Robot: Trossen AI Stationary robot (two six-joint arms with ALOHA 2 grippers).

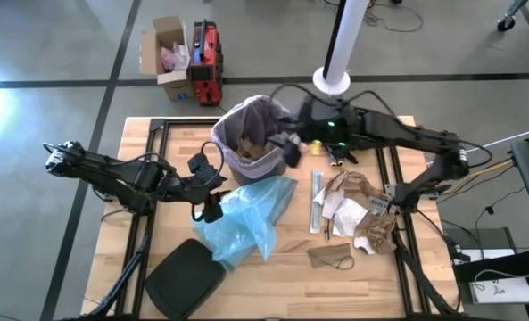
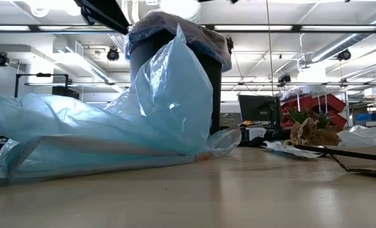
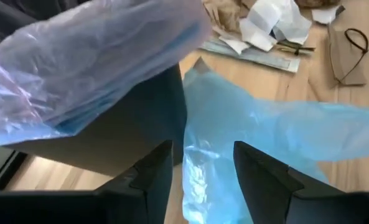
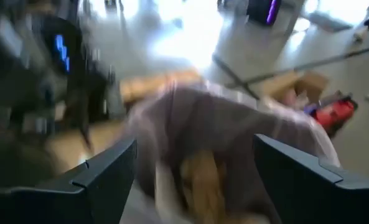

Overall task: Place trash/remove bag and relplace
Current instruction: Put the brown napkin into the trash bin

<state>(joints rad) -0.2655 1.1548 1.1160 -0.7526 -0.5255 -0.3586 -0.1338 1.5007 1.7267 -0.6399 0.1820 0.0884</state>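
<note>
A dark bin (image 1: 246,153) stands at the table's far middle, lined with the pinkish-white bag (image 1: 262,114); brown paper (image 1: 257,152) lies inside it. More trash, brown and white paper (image 1: 353,209), lies on the table to the bin's right. A light blue bag (image 1: 246,214) lies spread in front of the bin and leans against its wall (image 2: 175,76). My left gripper (image 1: 209,205) is open above the blue bag's left edge, beside the bin. My right gripper (image 1: 291,150) is open above the bin's right rim, and its wrist view shows the bag's mouth (image 4: 190,118) ahead. My left gripper's two fingers (image 3: 153,180) are in the air above the light blue bag (image 3: 203,168), pointing slantwise down from the table's left.
A black lid (image 1: 185,278) lies near the front left edge. A long clear strip (image 1: 317,201) and a brown piece with a black loop (image 1: 331,257) lie among the scraps. Beyond the table's far edge stand a cardboard box (image 1: 166,55), a red case (image 1: 206,64) and a white post (image 1: 344,45).
</note>
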